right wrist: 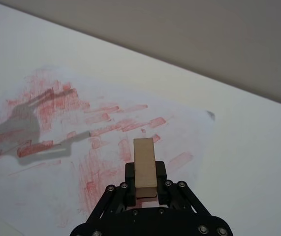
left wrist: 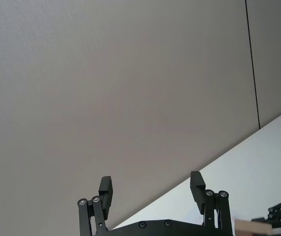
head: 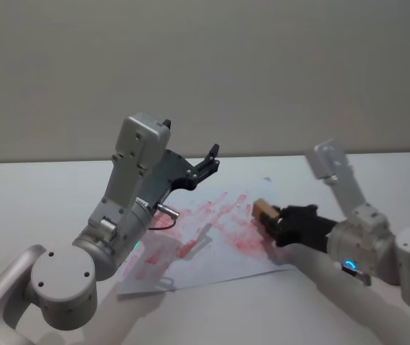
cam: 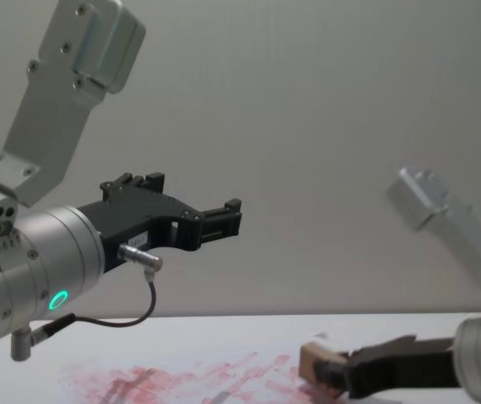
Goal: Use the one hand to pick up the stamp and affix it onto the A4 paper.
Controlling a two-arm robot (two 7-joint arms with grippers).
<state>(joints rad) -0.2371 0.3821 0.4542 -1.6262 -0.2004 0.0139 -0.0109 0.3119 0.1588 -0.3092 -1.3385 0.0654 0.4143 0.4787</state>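
left gripper [head: 210, 157]: idle, raised well above the table [head: 32, 187] over the left part of the A4 paper [head: 212, 244]; fingers spread wide, nothing between them (left wrist view shows the gap).
A4 paper: lies flat mid-table, already covered in red-pink smears and streaks; near-left corner looks slightly lifted, shadows of the left arm fall across it.
stamp [head: 265, 210]: tan wooden block, clamped between the fingers of the right gripper [head: 275, 218]; it sticks out past the fingertips toward the sheet's middle, over the paper's right part.
right gripper: reaches in low from the right edge, closed on the stamp; blue ring lit on its wrist.
contact: chest view puts the stamp just above or on the sheet; cannot tell if it touches.
step: pick looks done, affixing phase in hand — stamp carried over the paper.
next move: likely press the stamp face straight down onto the sheet, keep grip firm, then lift off clean to avoid more smearing.
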